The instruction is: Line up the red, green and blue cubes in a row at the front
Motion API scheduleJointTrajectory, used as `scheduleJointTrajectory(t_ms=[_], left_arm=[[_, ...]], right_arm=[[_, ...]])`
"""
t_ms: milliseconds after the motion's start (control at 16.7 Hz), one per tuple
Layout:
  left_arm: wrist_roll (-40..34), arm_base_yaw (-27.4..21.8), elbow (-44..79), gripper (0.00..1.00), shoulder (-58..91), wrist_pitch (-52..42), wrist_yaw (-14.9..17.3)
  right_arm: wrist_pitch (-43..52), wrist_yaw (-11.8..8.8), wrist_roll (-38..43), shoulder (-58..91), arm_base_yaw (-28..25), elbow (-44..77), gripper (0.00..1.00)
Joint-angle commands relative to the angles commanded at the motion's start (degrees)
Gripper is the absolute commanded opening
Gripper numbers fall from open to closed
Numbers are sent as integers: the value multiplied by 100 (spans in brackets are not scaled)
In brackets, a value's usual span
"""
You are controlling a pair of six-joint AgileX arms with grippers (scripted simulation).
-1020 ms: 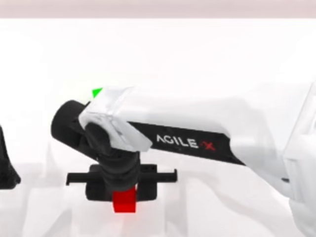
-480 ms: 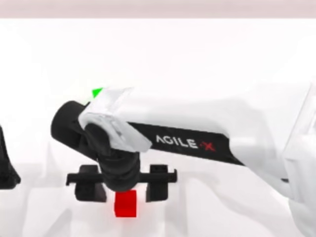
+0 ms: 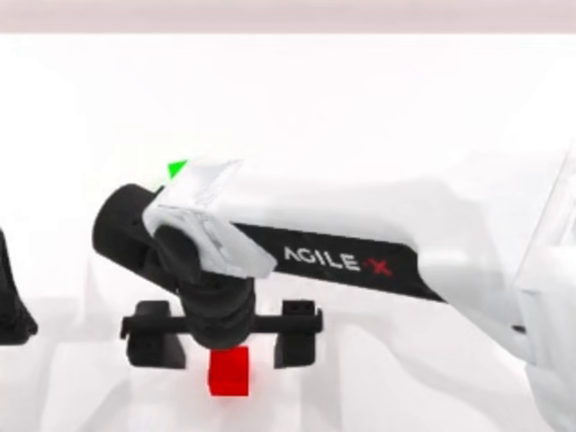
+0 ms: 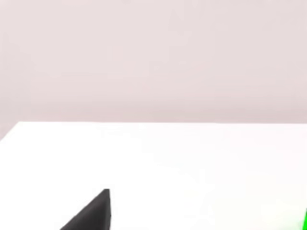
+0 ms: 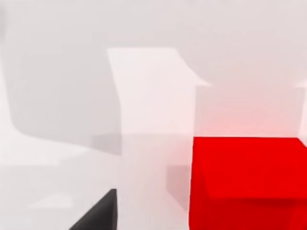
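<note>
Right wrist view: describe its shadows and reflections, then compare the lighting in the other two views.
Right wrist view: soft grey shadows on the white table, and a pink glow above the red cube. Top view: bright, washed-out table, with faint shadow under the right arm's open pincer. Left wrist view: even light, hardly any shadow.

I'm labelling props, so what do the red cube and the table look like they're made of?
Red cube: looks like smooth, hard plastic with a matte finish, flat uniform colour, crisp edges, no grain; being a render, that stays a guess. Table: plain white, smooth, slightly glossy, since the right wrist view shows a faint red glow beside the cube.
</note>
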State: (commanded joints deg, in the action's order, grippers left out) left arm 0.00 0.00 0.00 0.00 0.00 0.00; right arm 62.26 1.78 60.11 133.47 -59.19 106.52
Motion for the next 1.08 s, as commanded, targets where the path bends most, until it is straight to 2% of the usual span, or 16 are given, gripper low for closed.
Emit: scheduleJointTrajectory(t_ms=[180, 540, 900, 1080], left_arm=[[0, 0, 0, 100, 0, 0, 0], [0, 0, 0, 100, 0, 0, 0], [15, -9, 43, 100, 32, -23, 10], [160, -89, 437, 100, 382, -260, 93]], right_arm=[[235, 5, 15, -31, -15, 231, 100], [1407, -3, 15, -213, -71, 1185, 100], [1402, 14, -13, -248, -24, 1167, 100], [1201, 146, -235, -633, 140, 850, 100]])
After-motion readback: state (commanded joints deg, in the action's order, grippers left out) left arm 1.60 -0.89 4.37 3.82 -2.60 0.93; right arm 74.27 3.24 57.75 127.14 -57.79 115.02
